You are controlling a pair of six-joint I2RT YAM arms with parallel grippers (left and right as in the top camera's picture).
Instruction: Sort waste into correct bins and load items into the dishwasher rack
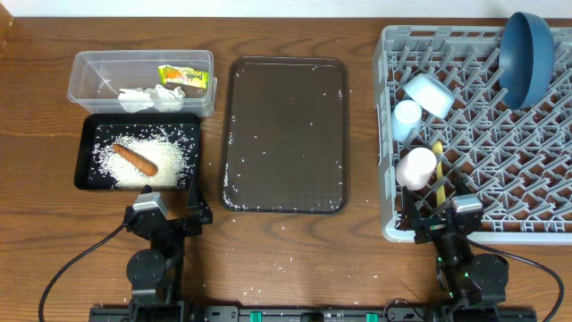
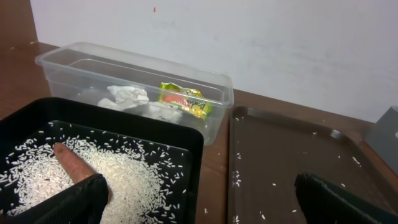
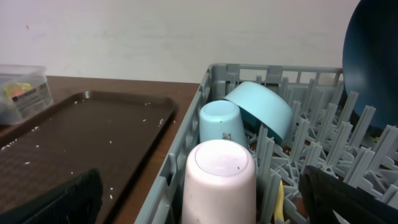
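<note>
**Counter with sorted waste and loaded rack**

Far left: clear tub (image 1: 89, 64) with crumpled napkin (image 1: 147, 97) and yellow-green wrapper (image 1: 183, 76). Nearer: black tray (image 1: 85, 154) with rice (image 1: 170, 150) and brown stick (image 1: 134, 158). Left end effector (image 1: 170, 213) has its fingers apart just beside it. Centre: brown serving tray (image 1: 286, 125). Right: grey rack (image 1: 509, 161) with bowl (image 1: 429, 94), blue cup (image 1: 407, 116), pink cup (image 1: 416, 167), spoon (image 1: 439, 183) and upright plate (image 1: 527, 54). Right end effector (image 1: 440, 215), fingers apart, is at its near edge.

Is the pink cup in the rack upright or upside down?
Upside down: the pink cup shows its closed base on top, standing inside the dishwasher rack.
</note>
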